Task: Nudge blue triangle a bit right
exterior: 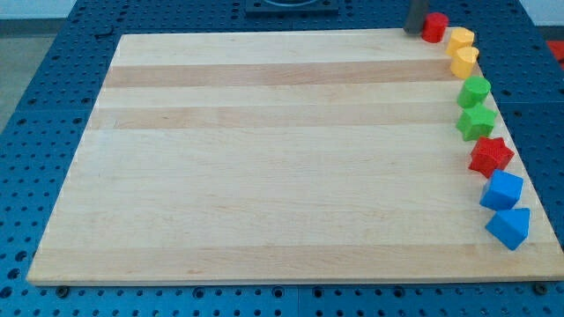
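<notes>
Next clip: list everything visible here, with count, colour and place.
Board: one, pale wood, fills the view.
Red cylinder: one, top right corner.
Yellow blocks: two, below it, touching.
Green blocks: two, right edge, middle.
Red star: one, below the greens.
Blue block: one, lower right.
Blue triangle: one, lowest, at the right edge.
My tip: dark rod, just left of the red cylinder.

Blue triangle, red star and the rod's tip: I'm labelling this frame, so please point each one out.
blue triangle [509, 227]: camera view, middle of its top face.
red star [490, 156]: camera view, centre of its top face.
my tip [414, 30]: camera view, the rod's lower end, just left of the red cylinder [434, 26].
</notes>
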You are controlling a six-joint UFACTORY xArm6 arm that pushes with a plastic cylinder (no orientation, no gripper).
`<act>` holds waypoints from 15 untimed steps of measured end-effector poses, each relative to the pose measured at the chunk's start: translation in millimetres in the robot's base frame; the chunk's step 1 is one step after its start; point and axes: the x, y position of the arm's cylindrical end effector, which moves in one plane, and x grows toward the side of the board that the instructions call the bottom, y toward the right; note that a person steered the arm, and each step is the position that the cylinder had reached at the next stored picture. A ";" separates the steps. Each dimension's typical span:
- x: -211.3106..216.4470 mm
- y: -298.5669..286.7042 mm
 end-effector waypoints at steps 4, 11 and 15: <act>5.1 -36.2; 266.8 -39.9; 384.1 -33.9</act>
